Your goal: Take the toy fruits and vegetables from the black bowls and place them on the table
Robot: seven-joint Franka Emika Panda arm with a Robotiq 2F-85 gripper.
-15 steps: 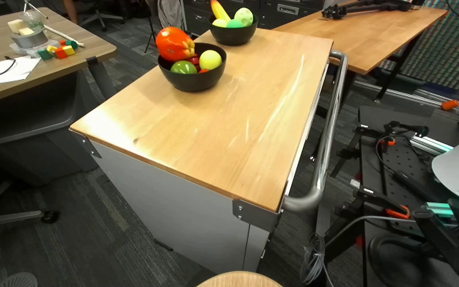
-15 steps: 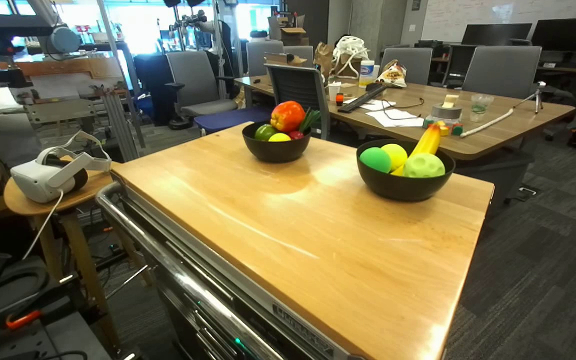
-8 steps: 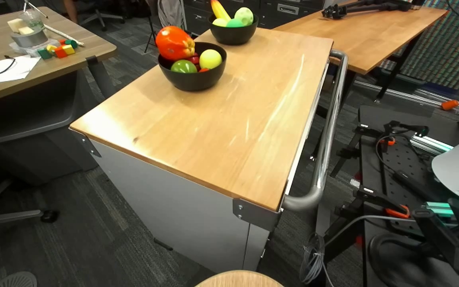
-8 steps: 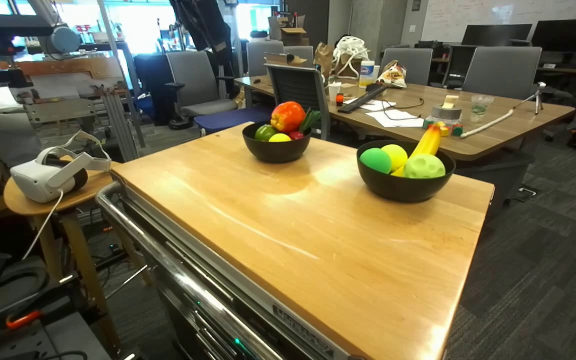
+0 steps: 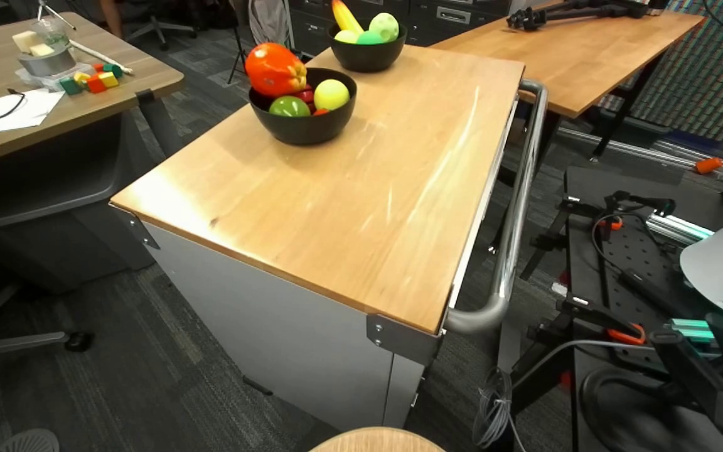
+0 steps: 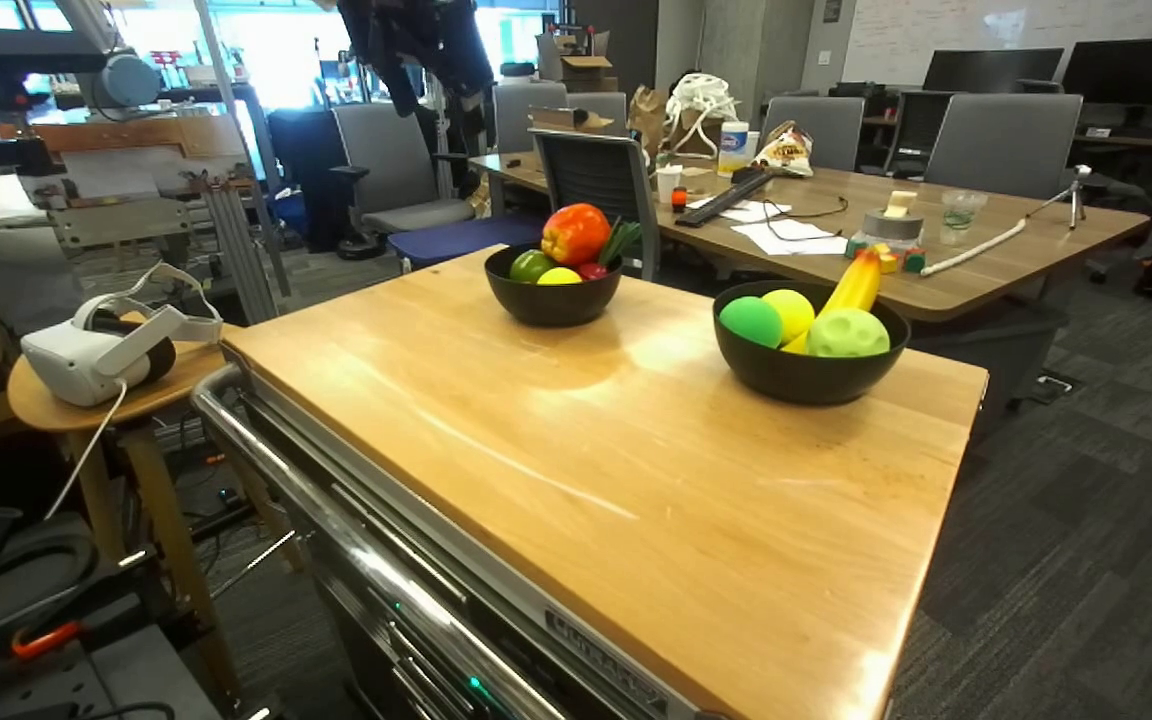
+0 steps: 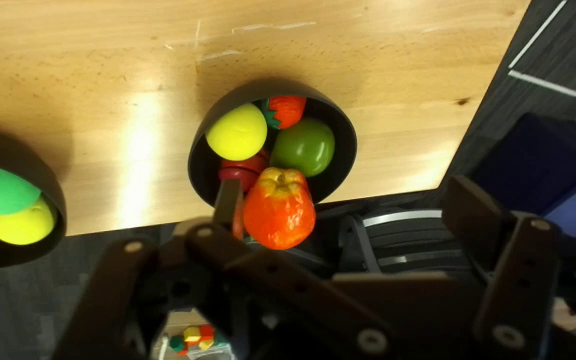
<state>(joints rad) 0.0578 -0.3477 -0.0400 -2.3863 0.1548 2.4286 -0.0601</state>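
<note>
The table (image 6: 576, 440) carries both black bowls. One black bowl (image 6: 556, 308) holds a red-orange fruit (image 7: 279, 215) standing above the rim, a yellow-green fruit (image 7: 237, 132), a green piece (image 7: 305, 146), a red piece with green leaves (image 7: 289, 111) and a dark red radish (image 7: 240, 172). In the other black bowl (image 6: 811, 380) lie a banana (image 6: 854, 285), a green ball (image 6: 749, 320), a yellow fruit (image 6: 791, 310) and a dimpled light green fruit (image 6: 848, 332). My gripper (image 7: 350, 212) is open high above, nothing between its fingers; it also hangs, dark, at the top of an exterior view.
A metal bar handle (image 5: 524, 188) runs along one table side. A headset (image 6: 126, 335) sits on a round stool nearby. Behind the table stand a chair (image 6: 601, 180) and a desk (image 6: 1026, 210) with small items. Another wooden desk (image 5: 587, 56) bears black equipment.
My gripper has come down into an exterior view from its top edge and then shifted slightly right there. The bowls and toys have not moved.
</note>
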